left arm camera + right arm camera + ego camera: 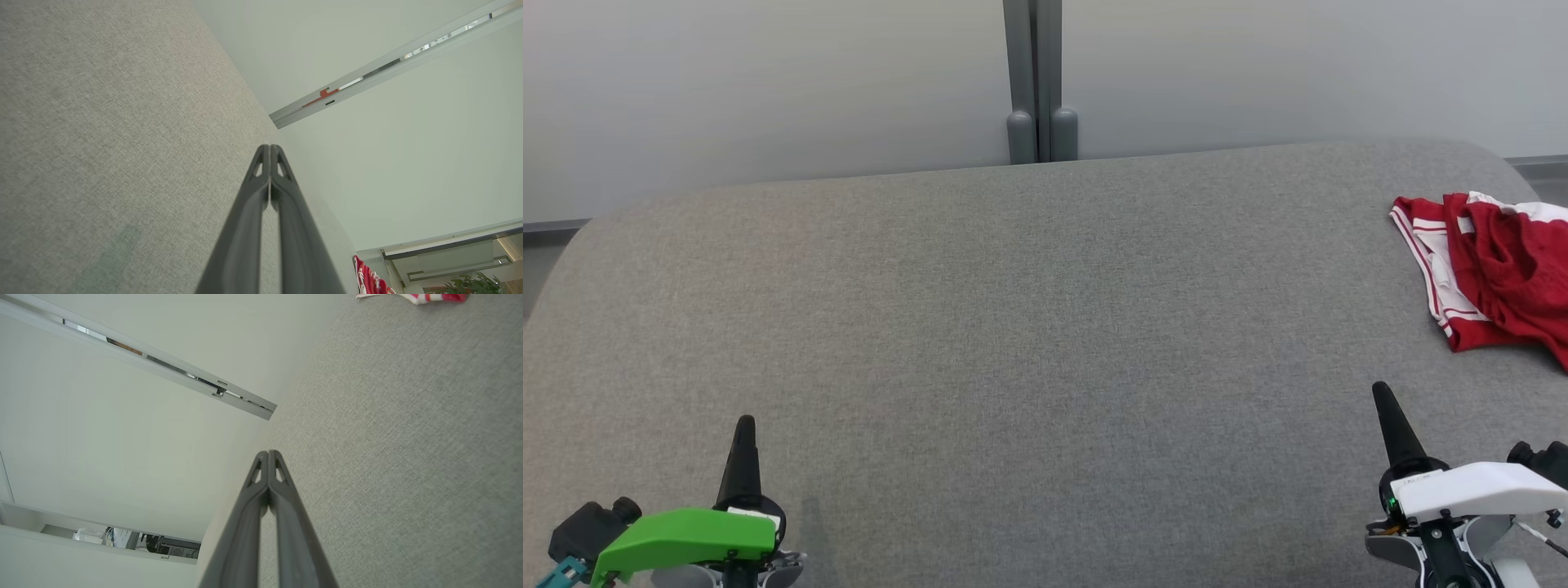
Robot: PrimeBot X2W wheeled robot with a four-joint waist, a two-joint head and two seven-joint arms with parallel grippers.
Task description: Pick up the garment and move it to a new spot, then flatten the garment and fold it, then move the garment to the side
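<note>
- Head view: the garment (1494, 269) lies at the far right side of the gray cloth-covered desk (1029, 310).
  - It is red with white stripes along its edges. It looks bunched, with one red layer lying on top of another, and part of it runs out of the picture.
  - The left tool (744, 433) sits low at the left with its two fingers pressed together, and it holds nothing.
  - The right tool (1384, 400) sits low at the right. It is closed too and holds nothing, and it is the nearer one to the garment, but not touching it.
  - I think this could be a garment waiting to be picked up, or one put to the side after folding. I cannot tell which.
  - Either way, the big middle of the desk gives good room for flat work.
- Left wrist view: the left tool (270, 153) has its tips touching, with nothing between them. It points along the desk (102, 143), and a bit of the red garment (367, 277) peeks in far off.
- Right wrist view: the right tool (267, 455) is pinched closed and has nothing in it. The garment (429, 297) shows as a red and white edge, well apart from the tips.
</note>
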